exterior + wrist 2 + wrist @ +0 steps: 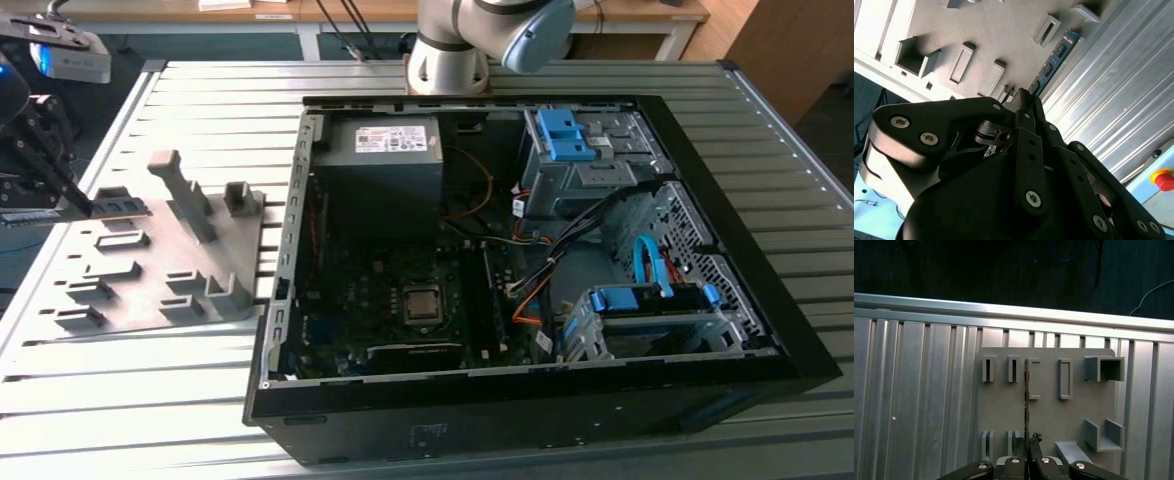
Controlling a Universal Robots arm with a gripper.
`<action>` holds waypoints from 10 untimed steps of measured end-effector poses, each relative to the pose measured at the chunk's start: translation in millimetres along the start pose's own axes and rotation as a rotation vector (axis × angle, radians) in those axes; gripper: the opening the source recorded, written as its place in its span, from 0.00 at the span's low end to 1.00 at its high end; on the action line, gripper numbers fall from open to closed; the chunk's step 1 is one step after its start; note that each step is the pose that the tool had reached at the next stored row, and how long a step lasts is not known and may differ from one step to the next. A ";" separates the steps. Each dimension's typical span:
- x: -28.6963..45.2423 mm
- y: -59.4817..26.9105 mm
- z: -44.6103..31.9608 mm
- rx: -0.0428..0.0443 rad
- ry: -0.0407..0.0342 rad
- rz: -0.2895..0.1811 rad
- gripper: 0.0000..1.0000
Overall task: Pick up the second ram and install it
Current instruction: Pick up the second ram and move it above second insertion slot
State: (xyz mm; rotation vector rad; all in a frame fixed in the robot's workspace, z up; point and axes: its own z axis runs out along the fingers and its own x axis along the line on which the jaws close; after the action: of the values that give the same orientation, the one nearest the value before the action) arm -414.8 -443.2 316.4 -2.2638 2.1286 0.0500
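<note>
In the second wrist view the second ram (1055, 56), a narrow blue-green board with dark chips, sticks out from my gripper (1024, 96), whose fingers are shut on the middle of it. The first wrist view shows the ram (1026, 390) edge-on as a thin dark line over the grey fixture plate (1049, 425), with my gripper (1029, 456) closed around its middle. In the exterior view my gripper (67, 195) hangs at the far left, over the left edge of the fixture plate (154, 275). I cannot tell whether the ram touches the plate.
An open black computer case (534, 400) lies on the ribbed aluminium table (134, 400) at the exterior view's right of the plate, its motherboard (400, 300) exposed among cables and blue drive brackets. The arm's base (447, 60) stands behind the case. A red stop button (1164, 179) is nearby.
</note>
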 end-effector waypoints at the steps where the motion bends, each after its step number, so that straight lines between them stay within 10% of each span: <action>1: -0.1 0.0 -1.2 0.0000 0.0000 0.000 0.14; 10: -0.6 0.0 -12.3 0.0000 -0.0003 0.000 0.14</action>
State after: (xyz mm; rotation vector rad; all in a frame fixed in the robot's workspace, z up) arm -414.8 -443.2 328.7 -2.2637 2.1285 0.0504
